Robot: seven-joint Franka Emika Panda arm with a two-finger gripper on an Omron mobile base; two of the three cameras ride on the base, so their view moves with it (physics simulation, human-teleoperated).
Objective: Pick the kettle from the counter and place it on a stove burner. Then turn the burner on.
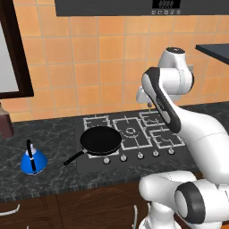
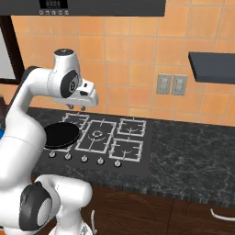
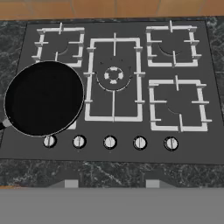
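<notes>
The small blue kettle [image 1: 33, 162] with its thin black handle stands upright on the dark marbled counter [image 1: 53, 134], left of the stove [image 1: 129, 134]. My gripper [image 2: 78, 108] hangs high over the stove's middle, toward its front, far to the right of the kettle. Its jaws are apart and hold nothing. In the hand view the gripper [image 3: 109, 181] looks straight down on the stove [image 3: 114, 109], with several grated burners and a row of knobs [image 3: 110, 142] along its front. A black frying pan [image 3: 43, 97] covers the front left burner.
The pan's handle [image 1: 74, 158] points toward the kettle. A brown bottle [image 1: 5, 120] stands at the far left of the counter. A range hood [image 1: 134, 6] hangs above, a dark shelf [image 2: 212, 66] juts out at right, and wall outlets [image 2: 170, 85] sit behind the counter [image 2: 193, 151].
</notes>
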